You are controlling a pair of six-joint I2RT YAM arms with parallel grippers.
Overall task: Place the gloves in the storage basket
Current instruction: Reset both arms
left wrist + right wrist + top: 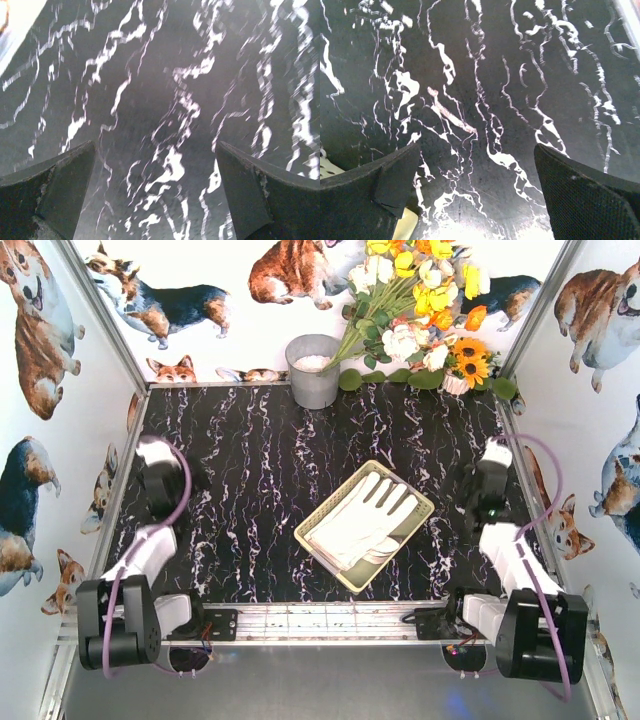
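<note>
The gloves point(362, 518) lie flat inside the storage basket point(398, 548), with their fingers pointing toward the basket's far right corner. We see cream-white fabric filling most of the basket floor. We cannot tell how many gloves are stacked there.

The storage basket sits diagonally on the table point(250, 460), right of centre and toward the near edge, between the two arms and closer to the right one. In the right wrist view, a pale yellow corner of the basket point(406, 226) shows at the lower left, beside the left-hand finger.

The left gripper point(158, 458) hangs over the left side of the table, well apart from the basket, with the arm folded back toward its base. In the left wrist view, we see the left gripper point(155, 147) pointing down at the marbled surface. Its jaws are spread wide and nothing is between them.

The right gripper point(492, 468) takes a mirrored pose over the right side of the table, near the basket but not touching it. The right wrist view shows the right gripper point(476, 150) spread equally wide, with only table surface in the gap.

A round grey bucket point(313, 370) stands at the far edge and holds something white. Artificial flowers point(420, 310) stand just to its right.
</note>
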